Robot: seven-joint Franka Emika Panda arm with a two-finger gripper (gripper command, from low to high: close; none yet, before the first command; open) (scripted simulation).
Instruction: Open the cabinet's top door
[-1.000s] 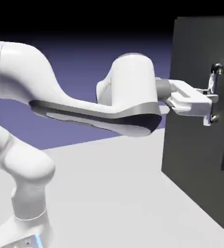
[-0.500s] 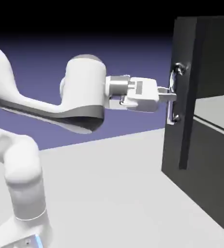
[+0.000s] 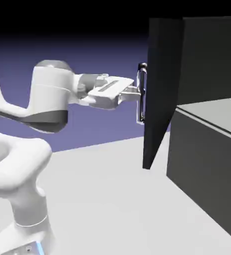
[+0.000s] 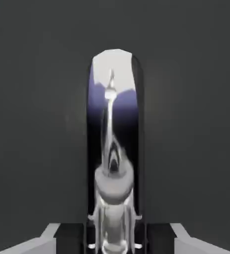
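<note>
Gripper (image 3: 138, 91) clamped on handle (image 3: 142, 93), fingers pinched tight round silver bar so pull carried to panel. Top door (image 3: 159, 89) stood swung well out from cabinet (image 3: 207, 139), edge-on to exterior view, upper compartment exposed. Arm (image 3: 50, 97) reached level, wrist in line with bar. Hand view: handle (image 4: 113, 144) filled centre against grey door face (image 4: 196, 124). Task looked largely done

The counter (image 3: 107, 199) presents a flat, pale grey surface. Behind it, the backdrop (image 3: 87, 50) grades from blue-violet near the counter edge to black at the top.
</note>
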